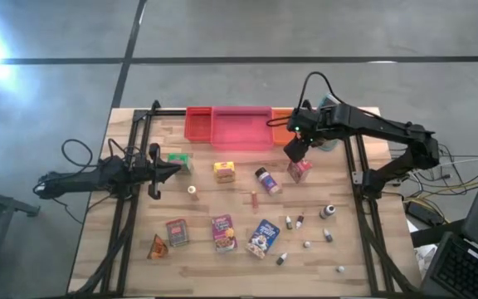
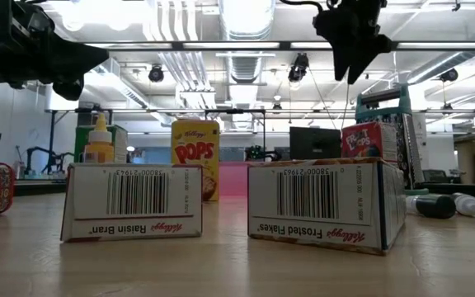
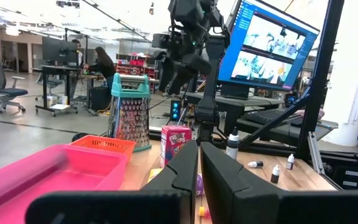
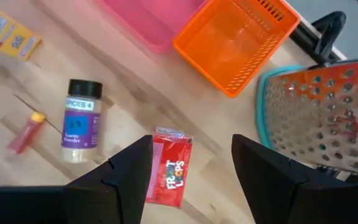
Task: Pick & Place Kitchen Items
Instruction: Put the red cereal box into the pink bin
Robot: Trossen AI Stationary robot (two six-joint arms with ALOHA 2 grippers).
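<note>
Small toy groceries lie scattered on the wooden table (image 1: 239, 266). A red Froot Loops box (image 4: 169, 174) stands near the far right, with a spice jar (image 4: 79, 121) and a yellow box (image 1: 224, 171) beside it. My right gripper (image 4: 192, 146) hovers open above the red box, pointing steeply down, well clear of it. In the low view it (image 2: 349, 37) hangs high over the boxes. My left gripper (image 3: 199, 168) waits shut at the table's left side, level, touching nothing. Nearer the front lie a Raisin Bran box (image 2: 133, 202) and a Frosted Flakes box (image 2: 324, 202).
A red tray (image 1: 198, 123), a pink tray (image 1: 241, 129) and an orange basket (image 4: 238, 40) line the far edge. A metal grater (image 4: 328, 106) stands just right of the basket. Tiny bottles (image 1: 309, 223) dot the near right. A black frame (image 1: 363, 208) runs along both table sides.
</note>
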